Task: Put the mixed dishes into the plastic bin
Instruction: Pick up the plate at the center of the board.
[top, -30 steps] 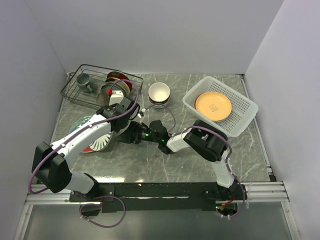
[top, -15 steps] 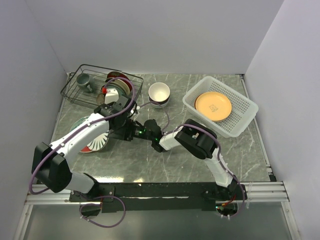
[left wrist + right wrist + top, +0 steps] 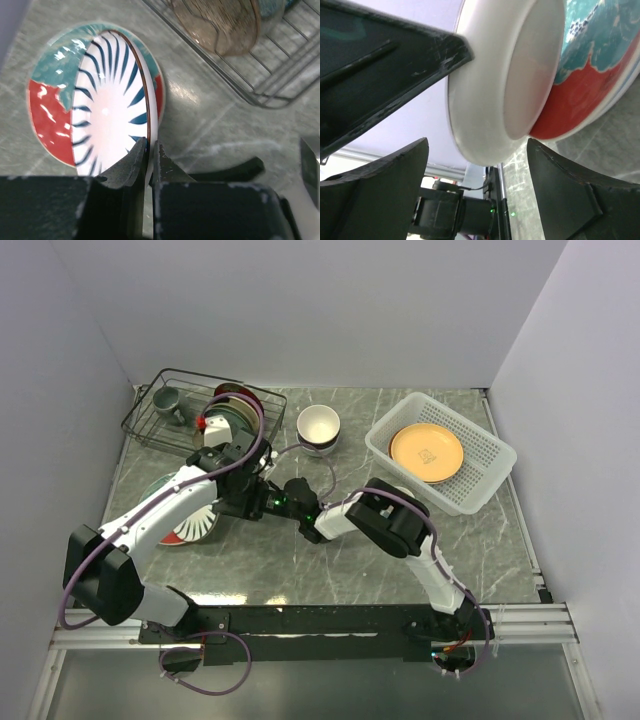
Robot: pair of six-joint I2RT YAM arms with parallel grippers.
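Right end effector (image 3: 476, 144) farther left now, astride the striped plate (image 3: 107, 110).

My top view high behind, steeply downward; both wrist views close, tool-forward, on the same striped plate (image 3: 112, 110).

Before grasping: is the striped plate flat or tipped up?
Tipped up: the left gripper pinches the striped plate by its rim, and it leans above the red plate.

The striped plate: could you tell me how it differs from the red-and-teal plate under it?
The striped plate is white with navy rays; the red-and-teal plate has coloured blocks. The striped plate is tipped up, its rim pinched by the left hand; the red-and-teal plate lies flat, ungripped. Both are round.
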